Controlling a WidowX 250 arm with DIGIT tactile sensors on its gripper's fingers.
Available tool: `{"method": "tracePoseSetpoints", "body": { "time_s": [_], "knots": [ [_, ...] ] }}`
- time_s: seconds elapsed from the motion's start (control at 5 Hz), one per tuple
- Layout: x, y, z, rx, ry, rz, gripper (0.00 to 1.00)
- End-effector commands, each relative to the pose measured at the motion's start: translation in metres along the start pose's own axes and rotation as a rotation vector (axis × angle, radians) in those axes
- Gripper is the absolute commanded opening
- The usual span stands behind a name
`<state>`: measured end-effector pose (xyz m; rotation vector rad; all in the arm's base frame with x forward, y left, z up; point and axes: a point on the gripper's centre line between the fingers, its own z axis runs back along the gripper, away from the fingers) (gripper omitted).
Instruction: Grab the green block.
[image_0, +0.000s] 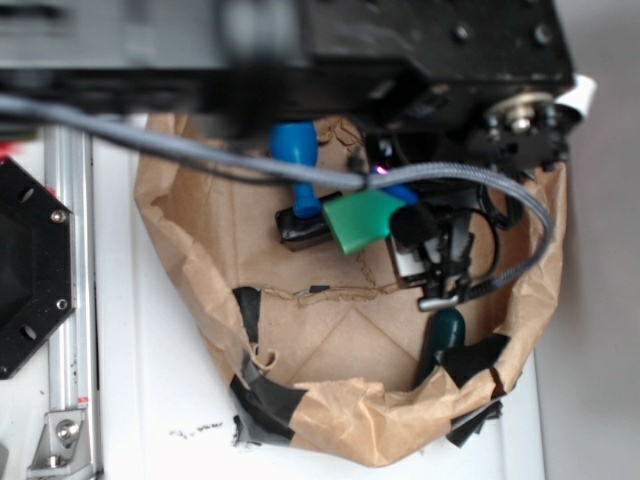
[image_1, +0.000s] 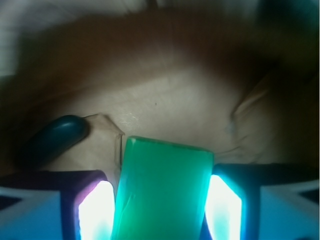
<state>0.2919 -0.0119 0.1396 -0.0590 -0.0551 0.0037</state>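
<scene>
Green block (image_1: 162, 192): flat slab, held between both lit fingers (image_1: 95, 212) of pincer (image_1: 160, 215), sides touching the pads; in exterior view, green block (image_0: 362, 219) sits above floor of brown paper bag (image_0: 330, 340), just beside black base of blue-handled tool (image_0: 297, 180)
Pincer: clamped on green block, grip near one end, most of slab projecting forward
Dark green rounded object (image_1: 52, 137): lying on paper, apart from block
Risk, judged: off-centre hold, so possible pivot or slip on lifting; grey cable (image_0: 470, 175) and crumpled bag wall close by, possible snag
</scene>
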Motion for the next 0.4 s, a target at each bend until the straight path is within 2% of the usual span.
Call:
{"method": "tracePoseSetpoints", "body": {
  "time_s": [0.0,0.2],
  "knots": [
    [-0.0072,-0.0156,0.0893,0.008,-0.190,-0.200,0.00],
    [-0.0041,-0.0173,0.0796,0.071,-0.183,-0.199,0.00]
  ]
}}
